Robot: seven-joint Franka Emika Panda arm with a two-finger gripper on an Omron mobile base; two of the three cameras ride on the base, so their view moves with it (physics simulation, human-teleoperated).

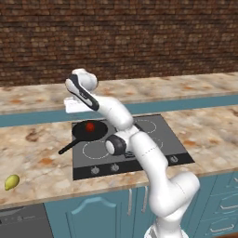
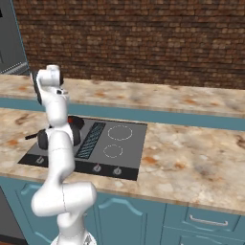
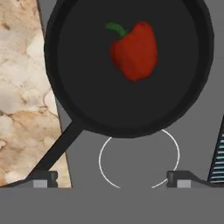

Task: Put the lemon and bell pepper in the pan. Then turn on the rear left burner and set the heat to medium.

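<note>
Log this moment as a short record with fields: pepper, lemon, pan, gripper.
pepper: glossy red bell pepper with green stem, lying inside the pan
lemon: small yellow-green oval lemon on the marbled counter, far left of the cooktop, not in the pan
pan: round black frying pan on the dark cooktop, handle toward the counter edge
gripper: two-finger gripper above the pan, open, holding nothing

The bell pepper (image 1: pixel 90 126) sits in the pan (image 1: pixel 88 132) on the cooktop (image 1: pixel 153 139); the lemon (image 1: pixel 11 182) lies far left on the surface (image 1: pixel 37 158).
</note>
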